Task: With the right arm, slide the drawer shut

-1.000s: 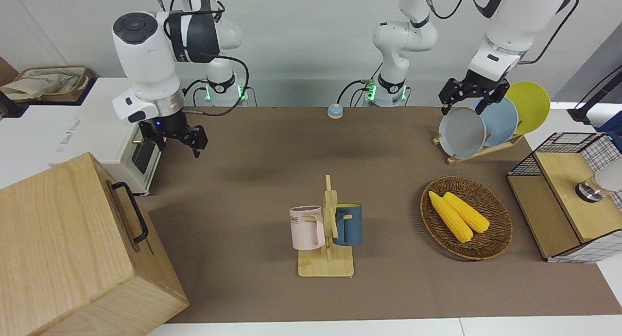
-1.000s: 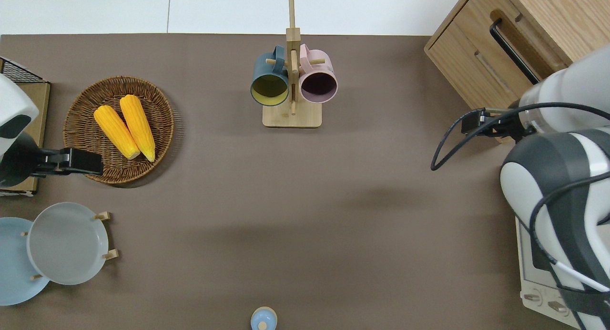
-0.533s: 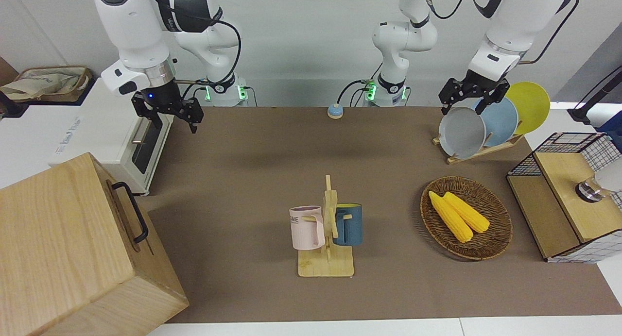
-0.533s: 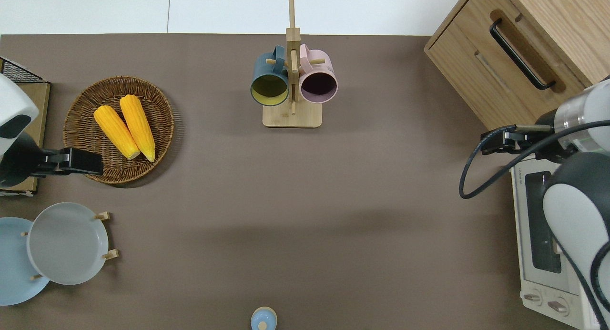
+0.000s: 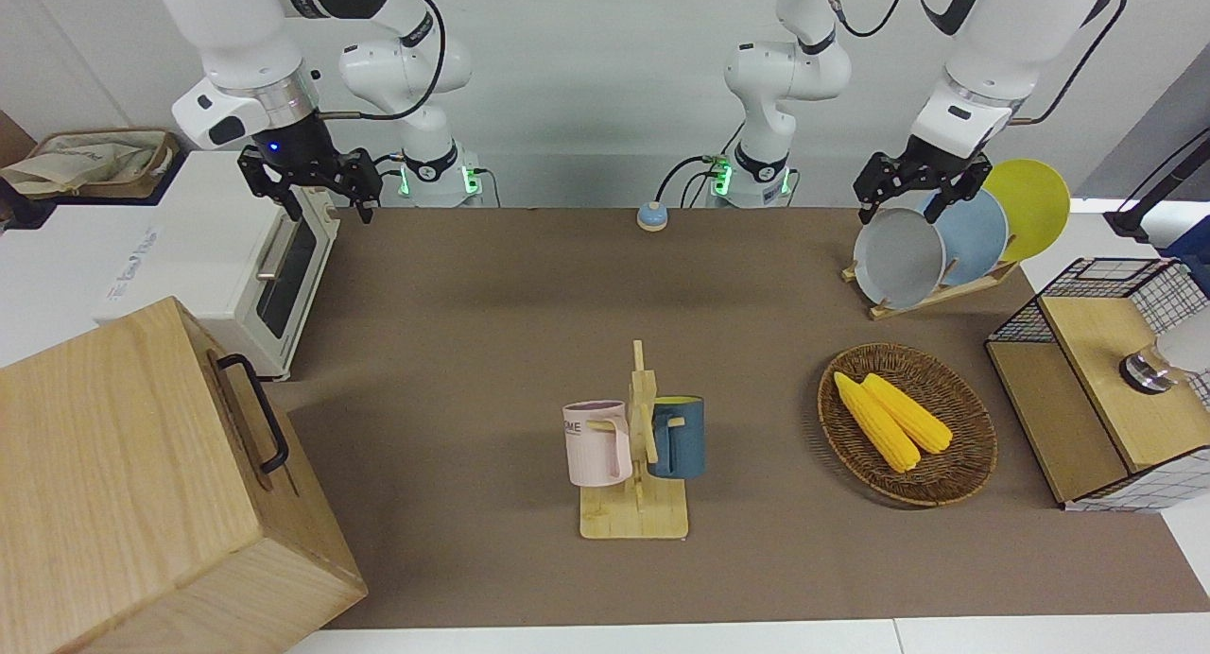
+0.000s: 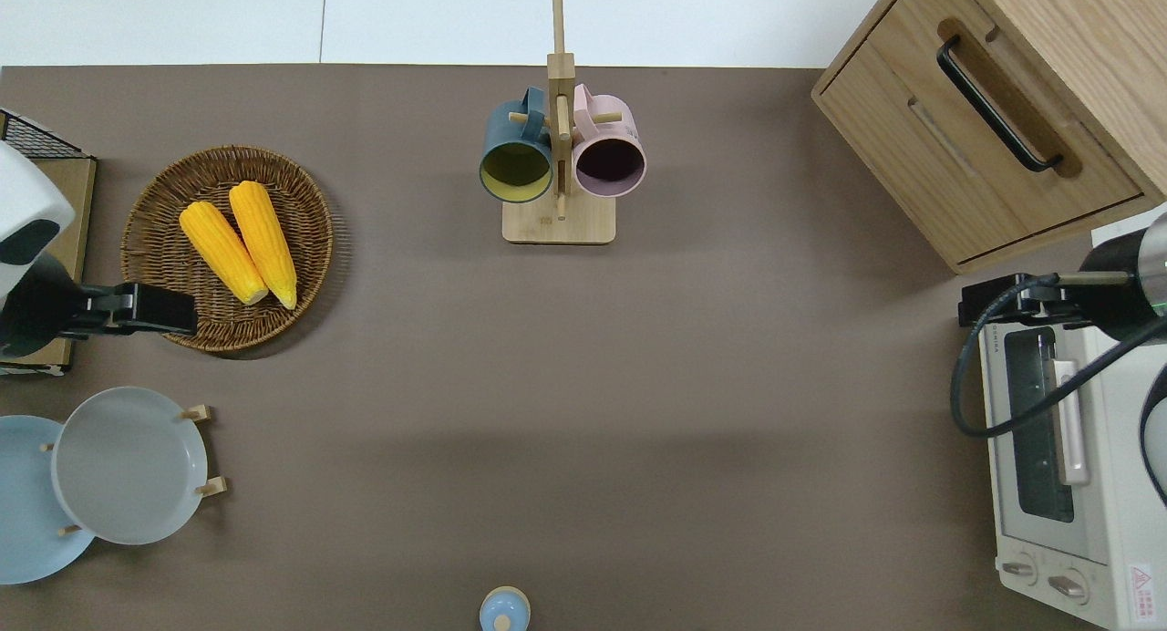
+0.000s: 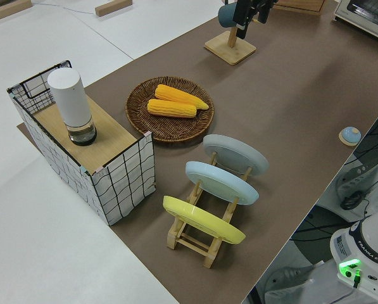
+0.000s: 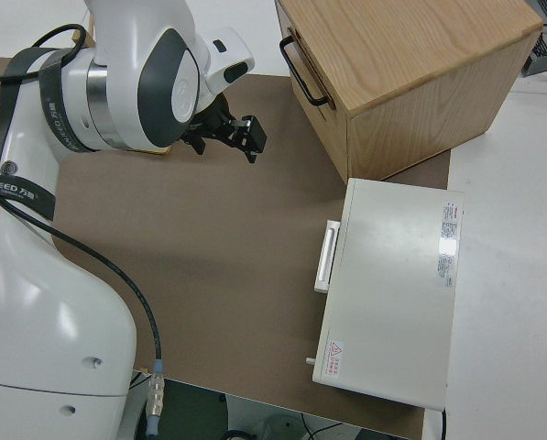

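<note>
The drawer (image 6: 975, 152) sits flush in its cabinet (image 5: 113, 484); the right end effector (image 5: 310, 187), fingers spread and empty, hangs over the toaster oven (image 6: 1062, 458); the left arm is parked

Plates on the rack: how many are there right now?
3, all standing in the wooden rack at the left arm's end: the grey plate, then the blue plate, then the yellow plate. None looks hidden.
</note>
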